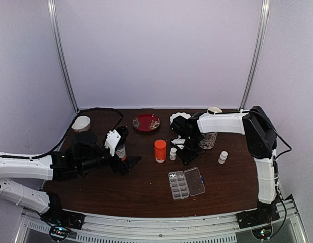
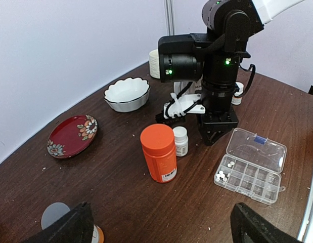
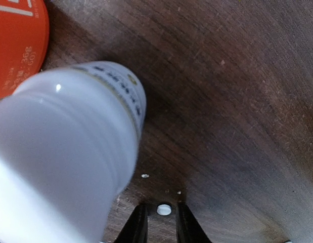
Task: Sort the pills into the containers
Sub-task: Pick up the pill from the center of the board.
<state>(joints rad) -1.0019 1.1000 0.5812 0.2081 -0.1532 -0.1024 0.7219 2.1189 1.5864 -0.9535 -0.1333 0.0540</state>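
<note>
**Top view.** Brown table (image 1: pixel 146 197). The pill box (image 1: pixel 179 186) lies near, a little right of centre, with its lid open to the right. Its contents are too small to read here. An orange bottle (image 1: pixel 160 150) stands mid-table, with a small white bottle (image 1: pixel 173 153) just to its right. The right gripper (image 1: pixel 188 158) points down at the table just right of that bottle, on the far side of the box. A second white bottle (image 1: pixel 223 157) stands further right, well apart. The left gripper (image 1: pixel 127 148) is left of centre with its fingers spread wide. A red plate (image 1: pixel 146 122) sits toward the far edge.

**Left wrist view.** The left gripper's own fingers (image 2: pixel 75 225) stand at the bottom corners, wide apart and holding nothing. A grey-capped bottle (image 2: pixel 57 215) sits beside one finger and is partly hidden by it. The box is open, and pills (image 2: pixel 222 176) show in two compartments at its end nearest the orange bottle. A scalloped white bowl (image 2: pixel 127 93) stands far of the plate.

**Right wrist view.** The fingertips (image 3: pixel 138 225) are slightly parted. One pill (image 3: pixel 164 209) lies on the wood in the gap between them, with a sliver of space on each side, so it is not pinched. The white bottle looms blurred on the left, close by. A pale crumb (image 3: pixel 144 175) lies beyond the pill.
</note>
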